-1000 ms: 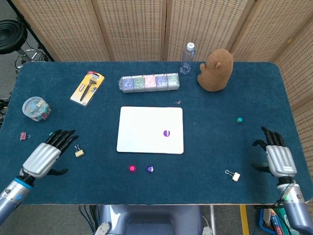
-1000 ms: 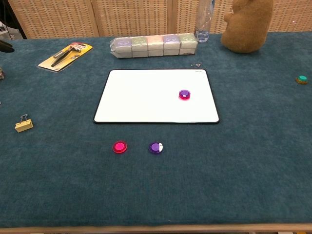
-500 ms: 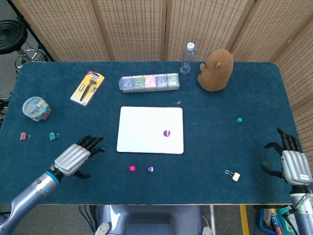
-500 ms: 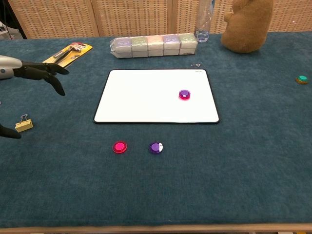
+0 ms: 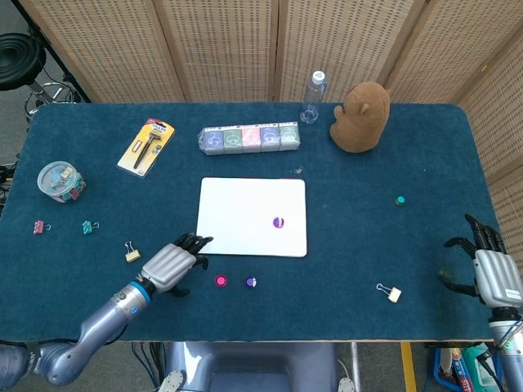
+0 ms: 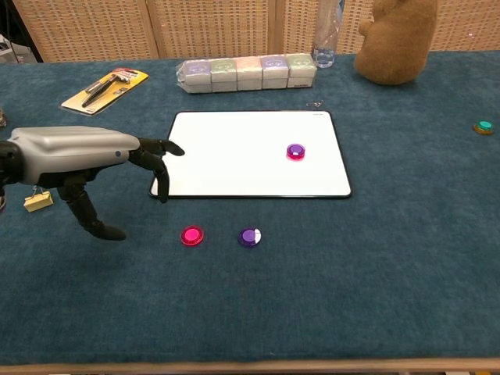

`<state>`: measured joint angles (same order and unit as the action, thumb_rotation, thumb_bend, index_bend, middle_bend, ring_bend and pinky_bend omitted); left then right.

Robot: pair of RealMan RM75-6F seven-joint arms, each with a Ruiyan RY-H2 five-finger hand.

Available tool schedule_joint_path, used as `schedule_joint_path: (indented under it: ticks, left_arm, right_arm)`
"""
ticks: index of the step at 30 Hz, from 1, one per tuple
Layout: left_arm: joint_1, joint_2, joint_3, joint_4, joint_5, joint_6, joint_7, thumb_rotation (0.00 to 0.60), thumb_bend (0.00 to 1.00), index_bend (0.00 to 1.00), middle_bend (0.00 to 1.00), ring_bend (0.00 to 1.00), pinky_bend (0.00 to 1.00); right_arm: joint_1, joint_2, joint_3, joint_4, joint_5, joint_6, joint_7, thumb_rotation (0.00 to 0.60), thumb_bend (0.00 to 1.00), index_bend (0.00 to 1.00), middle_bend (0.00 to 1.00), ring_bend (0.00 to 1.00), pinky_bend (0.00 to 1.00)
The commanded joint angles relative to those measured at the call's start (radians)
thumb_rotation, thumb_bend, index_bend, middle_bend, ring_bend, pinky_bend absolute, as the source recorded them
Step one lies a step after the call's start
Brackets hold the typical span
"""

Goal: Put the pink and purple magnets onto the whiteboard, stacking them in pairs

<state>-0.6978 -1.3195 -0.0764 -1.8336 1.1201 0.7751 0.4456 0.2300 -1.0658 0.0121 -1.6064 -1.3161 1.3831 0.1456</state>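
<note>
The whiteboard [image 5: 245,208] [image 6: 234,156] lies flat in the middle of the blue table. On its right part sits a purple magnet stacked on a pink one [image 5: 279,222] [image 6: 295,151]. A loose pink magnet [image 5: 221,281] [image 6: 191,235] and a loose purple magnet [image 5: 251,282] [image 6: 250,236] lie on the cloth just in front of the board. My left hand [image 5: 173,265] [image 6: 78,168] hovers open, fingers spread, just left of the pink magnet and holds nothing. At the table's right edge my right hand [image 5: 490,273] is open and holds nothing.
A row of coloured boxes [image 5: 250,137], a water bottle [image 5: 312,96] and a brown plush toy [image 5: 360,116] stand behind the board. A carded tool [image 5: 146,145], a tub of clips [image 5: 60,180], binder clips [image 5: 131,251] [image 5: 391,291] and a teal magnet [image 5: 400,200] lie around.
My left hand has swept rightward from the table's left side to just beside the loose pink magnet. My right hand drew back toward the right edge. The magnets have not moved.
</note>
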Motion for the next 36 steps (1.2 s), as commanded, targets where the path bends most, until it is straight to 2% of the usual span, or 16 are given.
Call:
schedule_joint_path:
  ticks: [1,12,36]
  left_arm:
    - [-0.036,-0.034,0.000,0.016,-0.047,-0.012,0.037,0.600,0.20,0.39,0.00,0.00,0.00]
    - [-0.112,-0.150,0.022,0.063,-0.129,0.061,0.191,0.600,0.24,0.42,0.00,0.00,0.00]
    - [-0.151,-0.264,0.058,0.136,-0.158,0.105,0.207,0.600,0.24,0.43,0.00,0.00,0.00]
  right_arm:
    - [-0.001,0.002,0.004,-0.002,-0.003,-0.020,0.021,0.600,0.18,0.37,0.00,0.00,0.00]
    - [-0.008,0.006,0.022,0.005,-0.013,-0.060,0.044,0.600,0.18,0.38,0.00,0.00,0.00]
    - [-0.030,0.013,0.056,0.010,-0.029,-0.078,0.070,0.600,0.18,0.39,0.00,0.00,0.00]
